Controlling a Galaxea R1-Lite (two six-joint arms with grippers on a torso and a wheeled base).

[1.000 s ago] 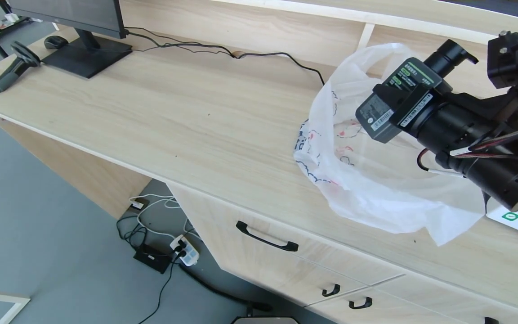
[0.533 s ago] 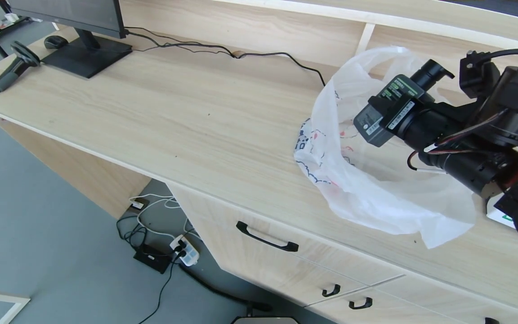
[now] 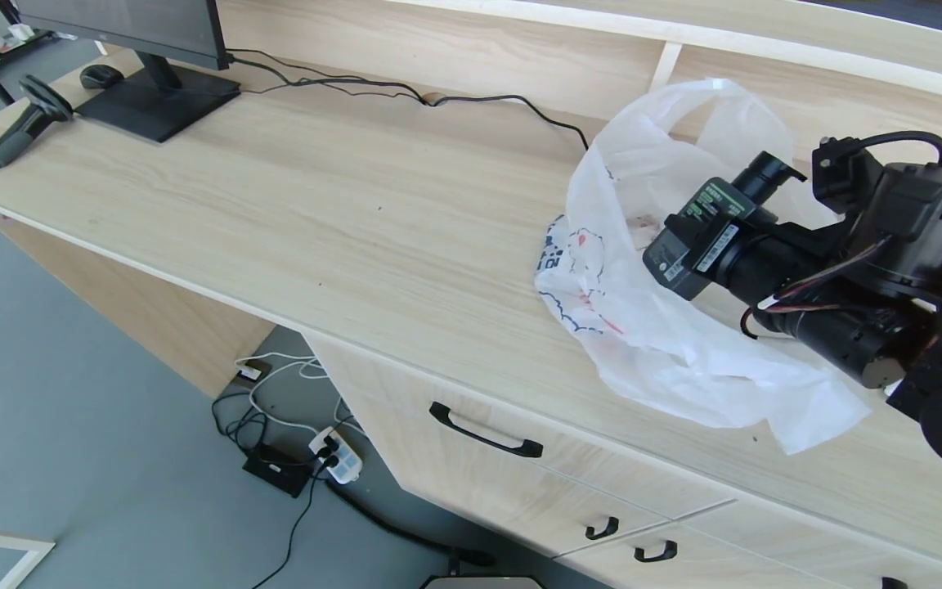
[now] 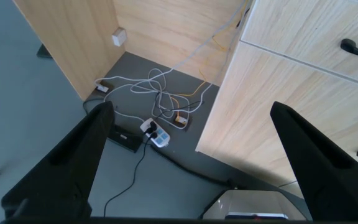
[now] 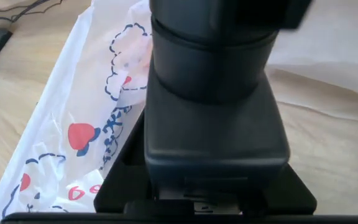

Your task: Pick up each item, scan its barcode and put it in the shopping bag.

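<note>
Plainly, on the wooden counter [image 3: 316, 204] the limp shopping bag [image 3: 643, 327], right of centre, could sag shut, sending a release outside it. The right gripper [image 3: 724, 233] reached in from the right edge, clamped on the dark pump bottle [image 3: 675, 258] at the bag's mouth. The left gripper [image 4: 191, 162] hung splayed.

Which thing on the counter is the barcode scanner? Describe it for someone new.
Start at the long wooden counter and go to its left end, where the monitor's black base stands. The scanner lies just left of that base: a dark grey pistol-shaped handle with a wide head, unlike the small rounded mouse behind it.
</note>
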